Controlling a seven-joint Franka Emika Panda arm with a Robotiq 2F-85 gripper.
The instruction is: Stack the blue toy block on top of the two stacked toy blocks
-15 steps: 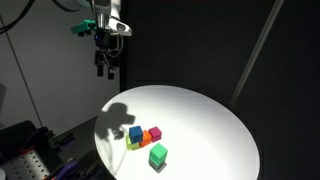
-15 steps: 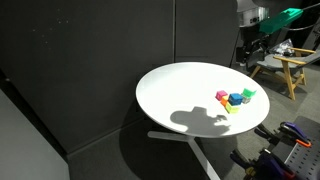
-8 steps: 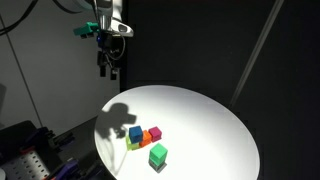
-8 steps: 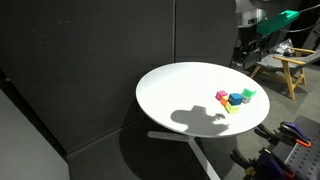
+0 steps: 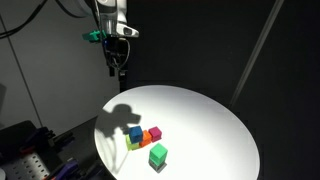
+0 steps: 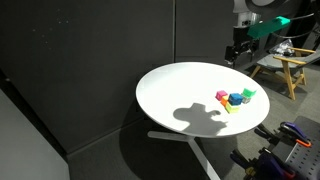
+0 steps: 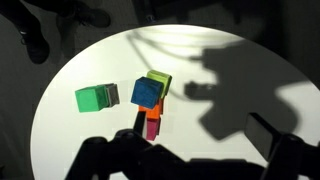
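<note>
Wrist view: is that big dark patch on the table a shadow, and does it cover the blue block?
Wrist view: a hard-edged shadow lies on the white table, clear of the blue toy block, which is brightly lit. In an exterior view the shadow ends close beside that block; the room around is dark.

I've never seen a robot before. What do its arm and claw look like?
The arm has smooth, rounded white segments. At its end sits a compact black gripper, and a bright teal-green piece juts out beside the wrist. No markings are legible.
</note>
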